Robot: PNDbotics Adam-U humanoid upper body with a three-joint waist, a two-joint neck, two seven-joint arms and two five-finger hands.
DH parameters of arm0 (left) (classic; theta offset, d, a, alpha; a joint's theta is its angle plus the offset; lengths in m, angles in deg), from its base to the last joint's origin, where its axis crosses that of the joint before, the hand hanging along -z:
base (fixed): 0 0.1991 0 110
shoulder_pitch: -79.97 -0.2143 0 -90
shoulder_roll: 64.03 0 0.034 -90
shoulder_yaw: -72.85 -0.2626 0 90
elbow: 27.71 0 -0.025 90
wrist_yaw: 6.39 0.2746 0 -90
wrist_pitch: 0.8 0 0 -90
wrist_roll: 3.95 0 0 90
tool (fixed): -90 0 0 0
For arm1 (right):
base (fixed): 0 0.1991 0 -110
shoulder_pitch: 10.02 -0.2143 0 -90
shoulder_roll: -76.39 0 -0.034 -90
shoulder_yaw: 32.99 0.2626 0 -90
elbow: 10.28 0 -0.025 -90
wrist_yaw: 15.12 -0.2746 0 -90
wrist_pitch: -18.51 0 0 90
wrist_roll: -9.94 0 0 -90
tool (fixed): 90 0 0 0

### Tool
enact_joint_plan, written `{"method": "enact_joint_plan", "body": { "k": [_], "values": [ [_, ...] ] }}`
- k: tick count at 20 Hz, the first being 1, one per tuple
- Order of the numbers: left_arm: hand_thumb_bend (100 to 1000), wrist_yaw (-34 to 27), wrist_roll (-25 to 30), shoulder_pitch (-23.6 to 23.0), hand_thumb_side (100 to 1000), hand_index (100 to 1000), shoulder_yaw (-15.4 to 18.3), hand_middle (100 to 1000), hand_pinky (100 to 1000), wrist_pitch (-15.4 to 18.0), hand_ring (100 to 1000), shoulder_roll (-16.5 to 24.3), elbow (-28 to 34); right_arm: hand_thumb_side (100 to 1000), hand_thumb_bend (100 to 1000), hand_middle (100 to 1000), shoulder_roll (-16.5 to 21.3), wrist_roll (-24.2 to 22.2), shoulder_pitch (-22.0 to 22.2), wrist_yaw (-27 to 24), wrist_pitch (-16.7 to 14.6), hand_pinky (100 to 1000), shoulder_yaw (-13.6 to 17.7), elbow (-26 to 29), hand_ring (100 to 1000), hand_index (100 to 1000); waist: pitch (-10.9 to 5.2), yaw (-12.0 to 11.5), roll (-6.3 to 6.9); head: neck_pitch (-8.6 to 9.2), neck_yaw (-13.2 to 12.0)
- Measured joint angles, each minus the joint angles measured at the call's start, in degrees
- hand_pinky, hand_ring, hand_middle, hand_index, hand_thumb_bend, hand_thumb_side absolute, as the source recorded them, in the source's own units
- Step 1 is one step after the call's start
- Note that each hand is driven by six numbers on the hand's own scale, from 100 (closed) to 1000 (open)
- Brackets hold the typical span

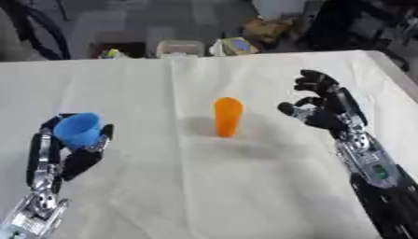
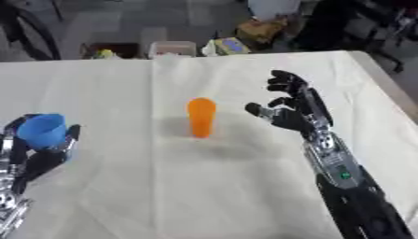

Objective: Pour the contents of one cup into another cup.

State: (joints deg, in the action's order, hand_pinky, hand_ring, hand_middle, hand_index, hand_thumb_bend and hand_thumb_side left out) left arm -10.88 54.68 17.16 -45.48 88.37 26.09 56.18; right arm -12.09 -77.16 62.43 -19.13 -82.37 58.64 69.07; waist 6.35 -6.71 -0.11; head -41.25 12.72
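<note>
An orange cup (image 1: 228, 116) stands upright mid-table on a white cloth (image 1: 204, 186). Well left of the orange cup, the left hand (image 1: 69, 149) curls its fingers around a blue cup (image 1: 78, 130). Just right of the orange cup, the right hand (image 2: 292, 112) hovers open, fingers spread, holding nothing.

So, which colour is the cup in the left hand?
Blue; the cup in the left hand shows best in the left eye view.

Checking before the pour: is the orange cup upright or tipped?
Upright. The orange cup stands on the white table, apart from both hands; whether it holds anything cannot be told.
</note>
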Motion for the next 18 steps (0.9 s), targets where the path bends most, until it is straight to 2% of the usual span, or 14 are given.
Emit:
{"method": "enact_joint_plan", "body": {
  "k": [4,8,18],
  "values": [
    [181,0.00,0.30,0.00,100,441,-0.15,162,242,-0.56,200,0.01,2.35,292,904,779,0.19,0.87,-2.16,2.51,-1.92,613,-1.30,-5.52,825,853,0.00,-0.05,0.05,0.01,0.07],
    [179,0.00,0.60,0.01,100,440,-0.46,161,242,-1.10,199,0.11,4.63,295,908,779,0.28,0.97,-4.28,4.17,-3.19,620,-2.19,-9.16,827,855,0.00,-0.26,0.30,0.01,0.33],
    [175,-0.43,1.31,0.07,100,440,-0.86,161,243,-1.98,200,0.47,7.44,289,901,773,0.27,-1.22,-7.98,6.30,-4.59,621,-4.76,-12.55,824,854,0.00,-0.53,0.32,0.06,0.77]
  ]
}}
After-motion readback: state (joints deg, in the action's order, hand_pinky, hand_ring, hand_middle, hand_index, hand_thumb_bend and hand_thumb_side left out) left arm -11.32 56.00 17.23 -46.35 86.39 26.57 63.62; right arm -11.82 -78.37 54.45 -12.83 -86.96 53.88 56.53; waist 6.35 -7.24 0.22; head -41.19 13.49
